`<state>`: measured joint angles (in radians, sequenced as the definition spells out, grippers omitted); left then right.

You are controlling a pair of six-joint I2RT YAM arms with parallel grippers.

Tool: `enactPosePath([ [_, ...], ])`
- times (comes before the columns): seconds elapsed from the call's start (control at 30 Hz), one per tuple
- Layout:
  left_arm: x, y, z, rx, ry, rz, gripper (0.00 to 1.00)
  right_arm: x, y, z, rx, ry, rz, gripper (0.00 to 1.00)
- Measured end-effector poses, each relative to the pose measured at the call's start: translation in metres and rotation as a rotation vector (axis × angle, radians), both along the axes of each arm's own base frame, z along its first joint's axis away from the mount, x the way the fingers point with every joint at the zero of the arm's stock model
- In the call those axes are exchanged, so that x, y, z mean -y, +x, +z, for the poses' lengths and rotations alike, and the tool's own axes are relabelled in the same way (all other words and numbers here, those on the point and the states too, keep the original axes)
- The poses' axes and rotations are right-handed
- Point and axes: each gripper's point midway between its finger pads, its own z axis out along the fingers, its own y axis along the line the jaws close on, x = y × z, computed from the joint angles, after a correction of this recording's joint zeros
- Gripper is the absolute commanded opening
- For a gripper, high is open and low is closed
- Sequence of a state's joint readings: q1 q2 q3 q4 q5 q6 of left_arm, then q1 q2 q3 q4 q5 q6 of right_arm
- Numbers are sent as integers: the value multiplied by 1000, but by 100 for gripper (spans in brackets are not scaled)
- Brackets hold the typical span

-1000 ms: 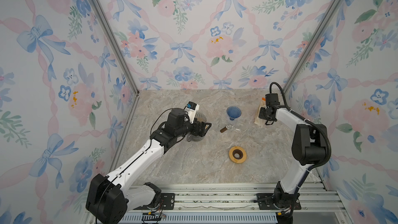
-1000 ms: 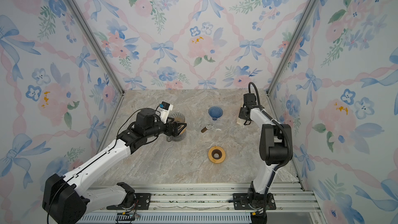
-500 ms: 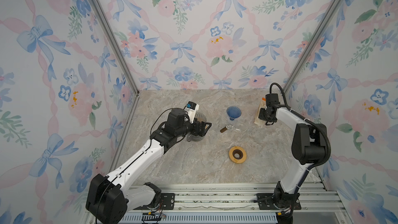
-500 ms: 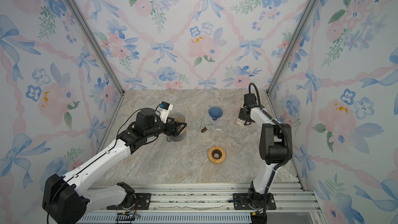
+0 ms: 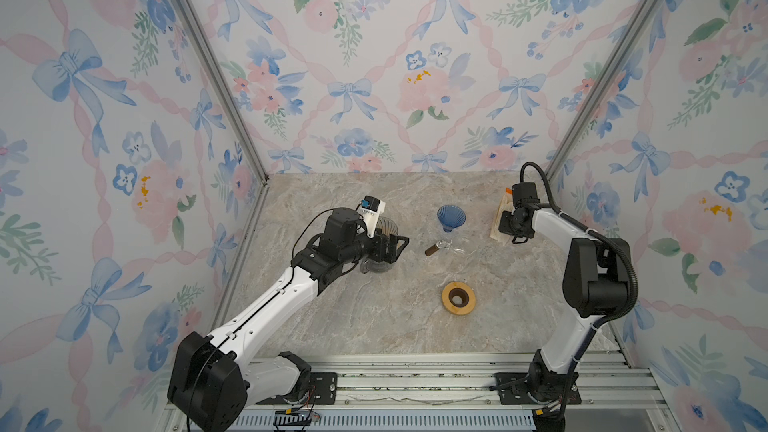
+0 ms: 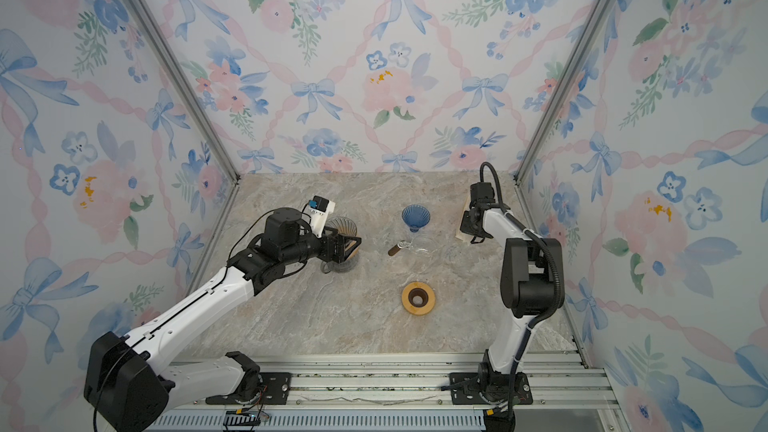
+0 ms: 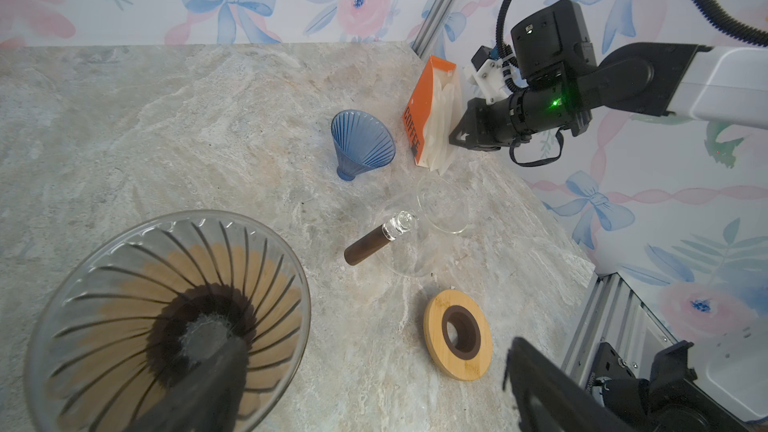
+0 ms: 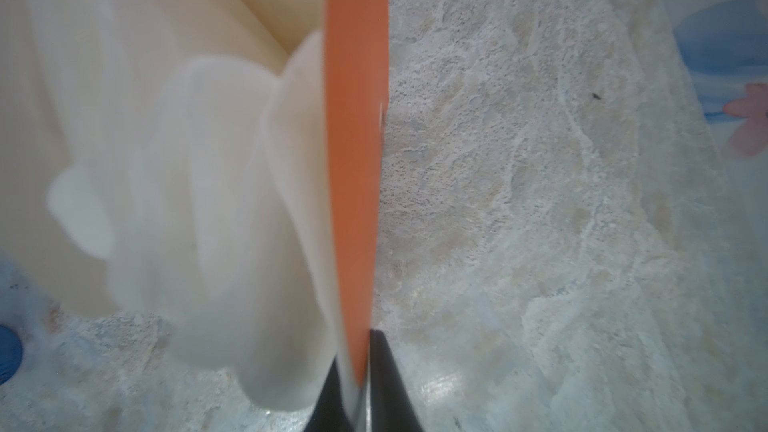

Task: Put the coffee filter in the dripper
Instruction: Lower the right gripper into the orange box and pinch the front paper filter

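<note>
Pinching orange pack wall (image 8: 353,160), right fingers (image 8: 390,380) closed; filters (image 8: 208,201) beside; left fingers (image 7: 552,392) spread.

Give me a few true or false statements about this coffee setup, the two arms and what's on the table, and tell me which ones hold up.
1. The right end effector is closed on the orange filter pack. True.
2. A white paper filter sits inside the clear glass dripper. False: no paper shows in it; the white filters are all in the pack.
3. The left end effector is shut. False: it is open, at the clear glass dripper.
4. The wooden ring lies flat on the table, touching nothing else. True.
5. The blue dripper is stacked on the wooden ring. False: it is on the table beside the filter pack, well away from the ring.
</note>
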<state>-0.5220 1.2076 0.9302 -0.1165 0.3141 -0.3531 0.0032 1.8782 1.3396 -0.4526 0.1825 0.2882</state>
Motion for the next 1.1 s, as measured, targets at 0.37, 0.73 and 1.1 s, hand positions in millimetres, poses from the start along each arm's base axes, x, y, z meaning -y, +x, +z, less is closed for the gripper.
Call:
enactPosePath([
  [0.37, 2, 1, 7, 12, -12, -7, 98, -3, -3, -4, -8, 31, -8, 18],
  [0.73, 3, 3, 2, 1, -6, -8, 98, -6, -8, -7, -18, 48, -7, 13],
  [1.1, 4, 2, 2, -8, -13, -10, 98, -6, -8, 2, 0, 45, -2, 14],
])
